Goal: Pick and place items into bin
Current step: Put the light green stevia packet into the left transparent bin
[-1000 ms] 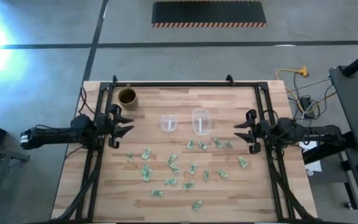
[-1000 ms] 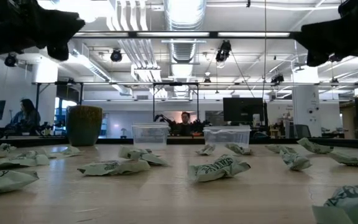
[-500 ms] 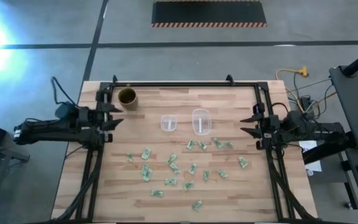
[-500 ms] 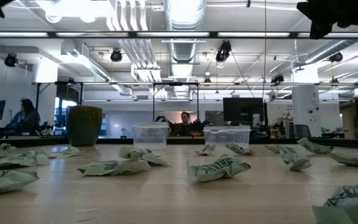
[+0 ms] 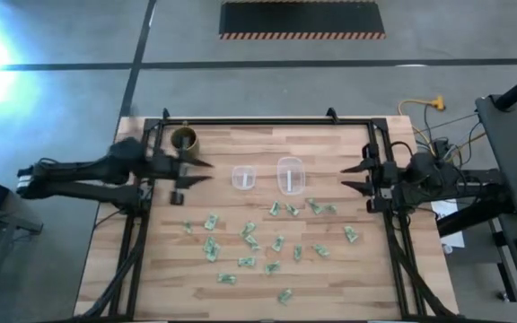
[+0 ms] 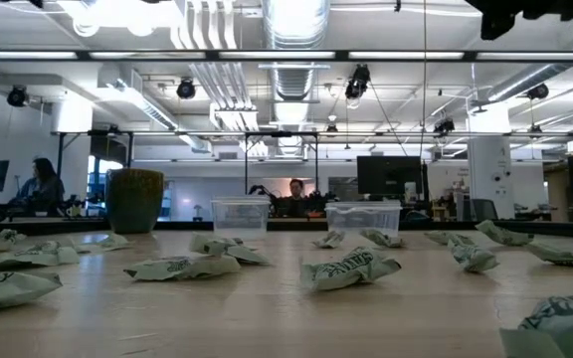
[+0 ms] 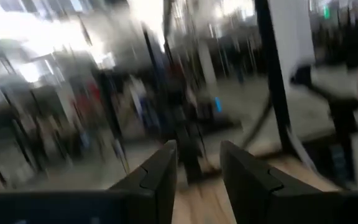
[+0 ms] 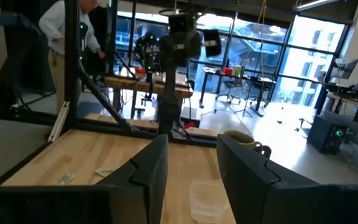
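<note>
hovering open, both pincers [image 5: 197,171] [image 5: 352,176] flank the scattered items [image 5: 249,240].

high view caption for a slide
Both pincers, left and right, hang open beside scattered green-and-white wrappers and two clear tubs.

Ceiling lamps light the room brightly, glare washes one overhead corner, and the left wrist view is motion-blurred.

No clearly readable text anywhere.
The green-and-white wrappers [image 6: 349,268] scattered on the bench [image 5: 348,287] carry dark printing, but the letters are too crumpled to make out more than a few in any view.
</note>
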You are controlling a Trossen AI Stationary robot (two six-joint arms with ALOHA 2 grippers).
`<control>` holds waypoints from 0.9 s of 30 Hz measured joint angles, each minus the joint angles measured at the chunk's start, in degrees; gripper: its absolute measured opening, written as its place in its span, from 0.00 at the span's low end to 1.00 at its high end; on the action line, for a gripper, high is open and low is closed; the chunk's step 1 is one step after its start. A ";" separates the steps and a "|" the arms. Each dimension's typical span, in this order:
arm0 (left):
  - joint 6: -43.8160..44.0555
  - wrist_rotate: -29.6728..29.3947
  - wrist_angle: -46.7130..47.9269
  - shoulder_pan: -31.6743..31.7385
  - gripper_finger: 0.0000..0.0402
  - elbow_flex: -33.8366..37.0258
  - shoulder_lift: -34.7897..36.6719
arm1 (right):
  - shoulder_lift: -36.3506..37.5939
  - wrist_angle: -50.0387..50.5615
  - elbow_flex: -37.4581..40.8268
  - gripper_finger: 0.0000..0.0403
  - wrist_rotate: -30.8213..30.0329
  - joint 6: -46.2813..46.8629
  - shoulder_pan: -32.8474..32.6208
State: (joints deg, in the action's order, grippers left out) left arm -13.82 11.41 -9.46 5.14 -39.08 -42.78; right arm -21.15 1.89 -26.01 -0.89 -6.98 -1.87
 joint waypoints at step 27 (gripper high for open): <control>38.30 -41.07 50.31 -32.18 0.27 -13.14 -21.70 | -8.65 10.31 -4.63 0.32 4.43 -5.27 0.00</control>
State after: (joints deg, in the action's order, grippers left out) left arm 24.47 -29.66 40.85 -27.03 -52.22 -64.48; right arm -29.80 12.20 -30.63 3.53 -12.25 -1.87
